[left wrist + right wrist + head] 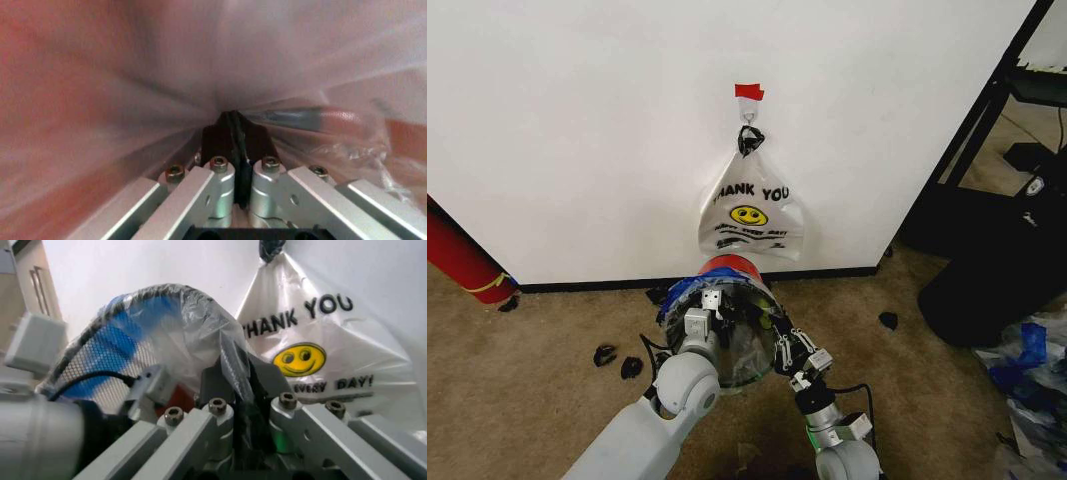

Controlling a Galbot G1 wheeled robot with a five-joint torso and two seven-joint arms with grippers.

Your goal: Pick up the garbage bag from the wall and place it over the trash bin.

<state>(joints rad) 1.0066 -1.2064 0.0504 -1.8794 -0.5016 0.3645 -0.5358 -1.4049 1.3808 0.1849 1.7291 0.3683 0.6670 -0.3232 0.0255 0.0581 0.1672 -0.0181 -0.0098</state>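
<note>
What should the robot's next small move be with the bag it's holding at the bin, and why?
Probably draw both end effectors slightly apart and downward to seat the garbage bag lower on the trash bin. The left end effector and right end effector are each shut on the film, which already drapes over the rim by the wall, beneath the hanging THANK YOU bag.

white "thank you" smiley bag (752,212) on hook, red cylinder (462,255), perhaps black scraps (617,360) on carpet

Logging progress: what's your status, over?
Both tools shut on garbage bag: left tool, right tool. Bag stretched over trash bin. Nothing in the way.
</note>
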